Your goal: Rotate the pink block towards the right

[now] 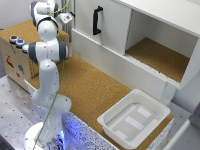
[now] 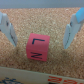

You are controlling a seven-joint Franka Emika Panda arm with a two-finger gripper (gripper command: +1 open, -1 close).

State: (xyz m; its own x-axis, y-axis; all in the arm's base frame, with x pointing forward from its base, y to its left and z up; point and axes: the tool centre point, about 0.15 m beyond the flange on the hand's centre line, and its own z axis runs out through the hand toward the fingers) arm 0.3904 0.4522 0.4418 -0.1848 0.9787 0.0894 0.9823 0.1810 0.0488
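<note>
pink block [image 2: 38, 47] sitting on cork surface [image 2: 45, 20], between the spread fingers | gripper [image 2: 39, 31] hanging released, touching nothing | likely light, rigid; gripping its two opposite side faces looks best for turning it rightward

This looks like a robot lab set up as a mock kitchen. A white arm [image 1: 47, 55] stands bolted on a perforated metal base plate [image 1: 12, 107]. Beside it runs a cork-topped desk [image 1: 95, 92] with a plain white cabinet [image 1: 145, 30] along its back edge and a white tray [image 1: 134, 118] at its near corner. A wooden box [image 1: 15, 57] carries coloured buttons [image 1: 16, 40].
</note>
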